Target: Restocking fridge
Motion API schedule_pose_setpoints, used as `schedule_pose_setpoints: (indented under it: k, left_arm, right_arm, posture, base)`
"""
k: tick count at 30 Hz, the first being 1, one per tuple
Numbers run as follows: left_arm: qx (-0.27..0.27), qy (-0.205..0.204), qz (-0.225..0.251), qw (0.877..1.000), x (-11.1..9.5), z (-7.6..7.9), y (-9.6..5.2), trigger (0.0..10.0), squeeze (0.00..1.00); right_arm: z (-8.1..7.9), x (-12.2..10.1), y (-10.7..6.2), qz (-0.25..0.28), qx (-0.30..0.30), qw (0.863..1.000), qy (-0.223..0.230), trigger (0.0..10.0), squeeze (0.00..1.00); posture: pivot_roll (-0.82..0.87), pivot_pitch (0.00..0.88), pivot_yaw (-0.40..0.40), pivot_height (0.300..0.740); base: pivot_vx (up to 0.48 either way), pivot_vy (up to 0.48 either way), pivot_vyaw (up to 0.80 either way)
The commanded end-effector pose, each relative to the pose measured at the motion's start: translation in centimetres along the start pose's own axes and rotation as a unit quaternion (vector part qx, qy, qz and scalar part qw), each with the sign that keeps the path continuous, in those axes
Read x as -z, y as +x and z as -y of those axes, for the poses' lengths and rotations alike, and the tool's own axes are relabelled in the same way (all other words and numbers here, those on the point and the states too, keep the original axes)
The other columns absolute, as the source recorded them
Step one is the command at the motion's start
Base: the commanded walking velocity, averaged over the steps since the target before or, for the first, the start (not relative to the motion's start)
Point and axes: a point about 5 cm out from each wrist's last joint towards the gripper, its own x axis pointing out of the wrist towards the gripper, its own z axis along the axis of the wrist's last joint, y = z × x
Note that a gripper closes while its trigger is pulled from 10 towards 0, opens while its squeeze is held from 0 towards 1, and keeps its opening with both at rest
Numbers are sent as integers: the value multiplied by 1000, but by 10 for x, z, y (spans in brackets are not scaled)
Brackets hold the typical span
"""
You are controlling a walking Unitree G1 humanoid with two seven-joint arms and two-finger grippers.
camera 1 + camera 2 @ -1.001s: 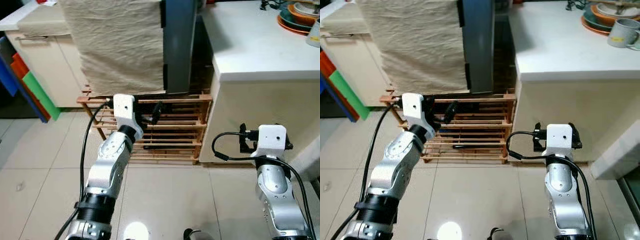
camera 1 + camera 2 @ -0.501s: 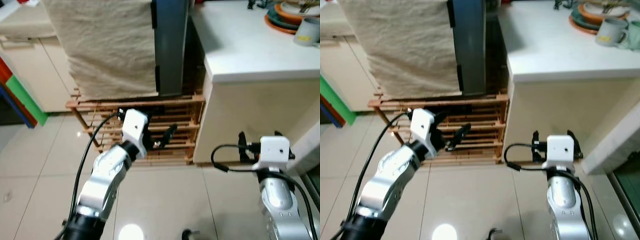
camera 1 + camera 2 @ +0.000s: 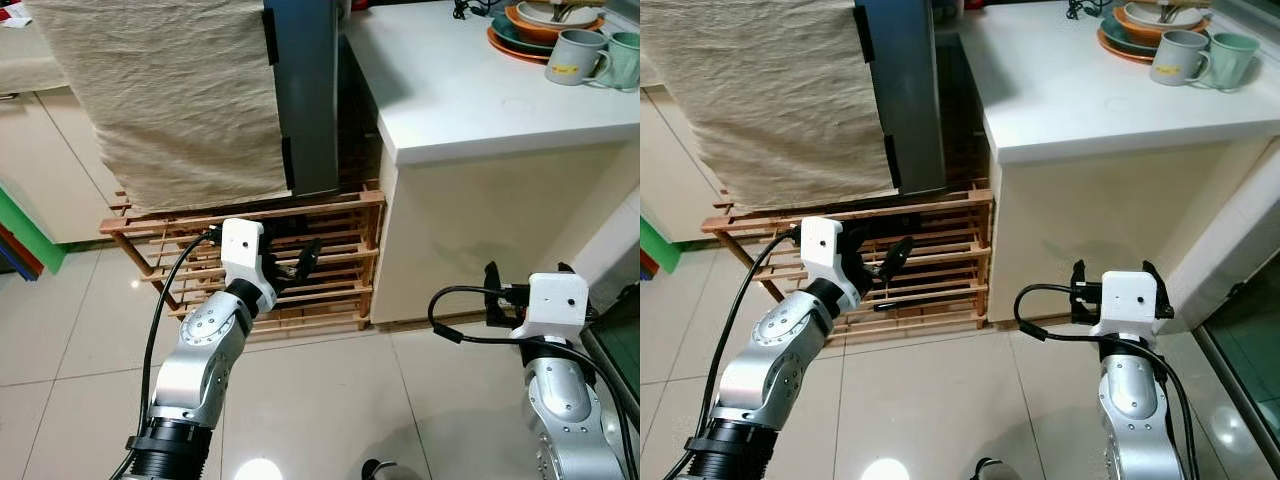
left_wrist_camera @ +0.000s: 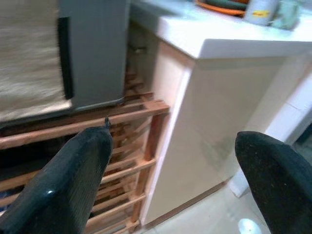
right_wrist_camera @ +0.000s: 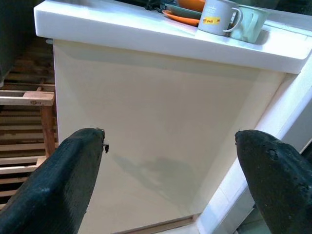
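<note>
Before the wooden rack (image 3: 330, 262), left gripper (image 4: 173, 185) raised, empty.
Right gripper (image 5: 170, 187) faces the counter (image 5: 161, 122); both jaws spread.

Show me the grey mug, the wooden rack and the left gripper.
grey mug (image 3: 575, 56), left eye view, its side wall.
wooden rack (image 3: 340, 199), left eye view, top rail.
left gripper (image 3: 296, 262), left eye view, between its open fingertips.

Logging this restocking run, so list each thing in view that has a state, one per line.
left gripper: open, empty, raised toward the wooden rack.
right gripper: open, empty, facing the counter side.
fridge: door shut, beige cloth draped over it.
grey mug: upright on the counter.
green mug: upright beside it.
</note>
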Motion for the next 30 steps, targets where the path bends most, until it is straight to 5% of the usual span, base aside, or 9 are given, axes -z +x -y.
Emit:
schedule_pose_setpoints:
  k: [1, 10, 18, 28, 30]
  left_arm:
    - [13, 13, 5, 1000, -4, 3, 4, 10000, 0]
    - [30, 45, 5, 999, -7, 9, 11, 10000, 0]
    - [17, -19, -36, 999, 4, 2, 3, 10000, 0]
    - [-8, 26, -13, 1000, 0, -4, -2, 10000, 0]
    - [-18, 8, -7, 1000, -3, -6, -4, 10000, 0]
  right_arm:
    - [0, -4, 1, 10, 3, 1000, 2, 10000, 710]
    - [0, -6, 3, 14, 5, 1000, -1, 10000, 722]
    - [4, -4, 4, 11, 19, 1000, -6, 10000, 725]
    - [3, -3, 4, 5, 14, 1000, -10, 10000, 725]
    - [4, -2, 3, 3, 15, 1000, -11, 10000, 729]
  posture:
    - [-125, 0, 86, 740]
    - [-132, 0, 92, 740]
    - [-128, 0, 90, 740]
    - [-112, 0, 72, 740]
    - [-114, 0, 72, 740]
  base:
    - [0, -439, -675]
    - [27, -192, -674]
    - [0, 0, -674]
    - [0, 0, -669]
    - [0, 0, -659]
